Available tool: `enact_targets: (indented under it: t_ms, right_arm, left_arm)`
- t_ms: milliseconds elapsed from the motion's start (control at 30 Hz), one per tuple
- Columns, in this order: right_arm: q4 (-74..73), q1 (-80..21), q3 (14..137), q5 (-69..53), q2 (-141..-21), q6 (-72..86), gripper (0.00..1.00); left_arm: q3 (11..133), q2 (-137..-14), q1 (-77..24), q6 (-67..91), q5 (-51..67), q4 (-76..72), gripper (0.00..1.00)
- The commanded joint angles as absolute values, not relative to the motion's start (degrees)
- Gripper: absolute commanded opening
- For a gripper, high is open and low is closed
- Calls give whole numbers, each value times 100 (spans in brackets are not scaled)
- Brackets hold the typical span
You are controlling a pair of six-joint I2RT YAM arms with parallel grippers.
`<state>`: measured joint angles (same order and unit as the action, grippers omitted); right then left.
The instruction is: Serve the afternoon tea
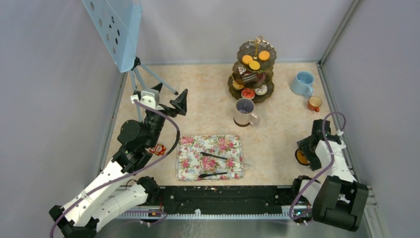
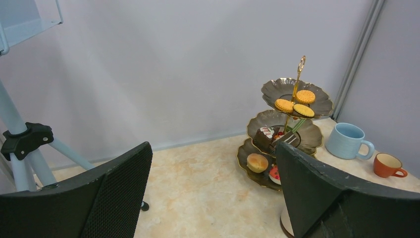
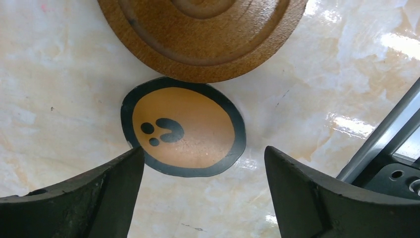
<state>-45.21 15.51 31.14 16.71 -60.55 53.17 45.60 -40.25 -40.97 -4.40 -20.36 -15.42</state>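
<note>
Evidently the food was already up: the three-tier stand (image 1: 255,74) at the far middle of the bench (image 1: 277,144) carried orange rounds (image 1: 264,55) on top, cake slices (image 1: 249,77) in the middle and a bun and small cakes (image 1: 247,92) below. The pale-grey cup (image 1: 244,111) stood just before it, with the light-blue cup (image 1: 302,82) and the orange-brown cup (image 1: 314,103) off to its right.

By my reading, the step in hand concerned the orange disc. The right tool (image 3: 203,198), spread and empty, pointed down over a flat black-rimmed orange disc (image 3: 183,130) that met the edge of a wooden round (image 3: 203,34). Lifting something so flat would call for a low descent and an edge grip. The left tool (image 1: 172,90) hung raised, spread and empty, facing the stand.

No brand or words could be read; the disc bore only dark blobs and a curved stroke.
</note>
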Motion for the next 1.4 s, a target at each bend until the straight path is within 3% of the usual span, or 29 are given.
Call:
enact_targets:
  t_ms: [0, 233, 533, 633, 767, 867, 933, 1100, 1367]
  right_arm:
    - [-4412, 1806, 2865, 1738, -5891, 5519, 90]
    - [-2977, 1915, 2224, 505, -5874, 5298, 91]
    - [-1381, 274, 2827, -867, -6876, 6134, 89]
    - [-1229, 211, 3043, -683, -6829, 5948, 89]
    - [-2314, 255, 3691, 364, -6870, 5206, 90]
    - [-2397, 775, 3710, 469, -7054, 4821, 91]
    - [-2217, 1222, 3707, 180, -7302, 4497, 88]
    - [-1615, 1192, 3702, -758, -7776, 4386, 78]
    - [-784, 617, 3879, -631, -8276, 4557, 68]
  left_arm:
    - [4552, -3969, -4122, -423, -2020, -1795, 99]
    - [4531, -4030, -4148, -466, -2056, -1823, 99]
    - [4532, -4087, -4148, -509, -2059, -1834, 99]
    - [4535, -4068, -4151, -512, -2043, -1833, 99]
    - [4526, -4042, -4151, -512, -2055, -1833, 99]
    - [4527, -3996, -4153, -500, -2044, -1831, 99]
    - [4525, -3987, -4157, -494, -2047, -1835, 99]
    - [4522, -4025, -4172, -506, -2059, -1844, 99]
    - [4520, -4057, -4170, -500, -2021, -1835, 99]
